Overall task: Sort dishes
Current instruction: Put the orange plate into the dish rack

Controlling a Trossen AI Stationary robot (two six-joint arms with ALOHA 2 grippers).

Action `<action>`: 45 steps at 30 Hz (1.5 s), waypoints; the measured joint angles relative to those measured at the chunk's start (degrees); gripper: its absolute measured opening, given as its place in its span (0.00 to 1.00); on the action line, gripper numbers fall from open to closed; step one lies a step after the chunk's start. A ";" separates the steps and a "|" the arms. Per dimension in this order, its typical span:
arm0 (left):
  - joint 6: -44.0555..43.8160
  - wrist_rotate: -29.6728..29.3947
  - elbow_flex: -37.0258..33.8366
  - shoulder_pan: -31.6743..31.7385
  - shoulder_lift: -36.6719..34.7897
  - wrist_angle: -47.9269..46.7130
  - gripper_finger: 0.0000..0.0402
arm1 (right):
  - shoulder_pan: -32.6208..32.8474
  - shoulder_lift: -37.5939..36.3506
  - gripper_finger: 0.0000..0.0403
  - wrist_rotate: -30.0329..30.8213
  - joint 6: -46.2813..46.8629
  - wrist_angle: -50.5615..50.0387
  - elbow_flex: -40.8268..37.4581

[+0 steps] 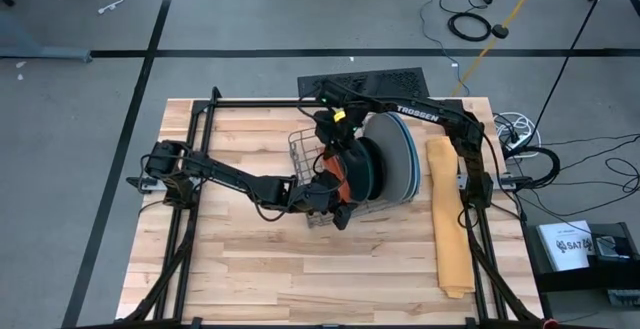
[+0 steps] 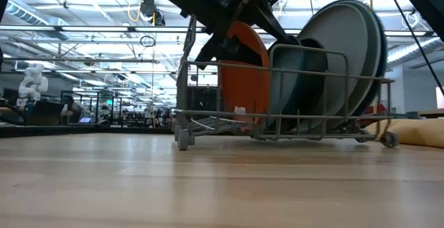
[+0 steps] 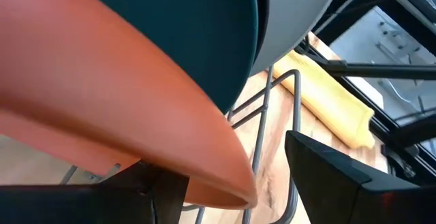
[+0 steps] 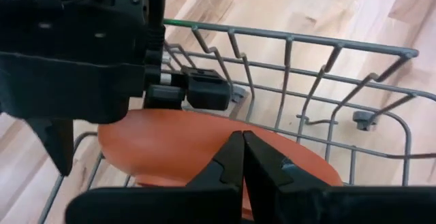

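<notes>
The orange plate [image 2: 243, 82] stands on edge in the grey wire rack [image 2: 305, 127], at the open end of the row, with the teal plate [image 2: 295, 82] next behind it and the larger grey and blue plates [image 2: 350, 48] beyond. The left gripper [image 1: 335, 204] sits low at the rack's near side with its fingers spread around the orange plate's rim; whether they bear on the plate I cannot tell. The right gripper [image 4: 242, 159] hovers just above the same plate with its fingers pressed together, holding nothing. The step in hand looks like seating the orange plate in its slot; next, the left arm would need to let go cleanly and back out without tipping it. The low view shows the plates upright between the wires (the high view hides this under the arms), while the high, low and left wrist views all show the yellow-orange folded cloth [image 1: 450, 219] lying beside the rack.
</notes>
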 joint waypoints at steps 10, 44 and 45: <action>5.19 -2.51 -0.31 -1.42 -3.46 -4.66 0.61 | 0.33 0.15 0.00 2.13 -0.20 -0.97 -0.12; 4.95 -3.80 -0.09 -6.22 -7.72 -17.49 0.94 | 5.71 -2.51 0.00 5.26 -6.62 7.38 -0.23; 4.95 -3.79 -0.07 -6.24 -7.98 -18.28 0.94 | 6.21 -2.45 0.00 5.49 -7.05 7.94 -0.22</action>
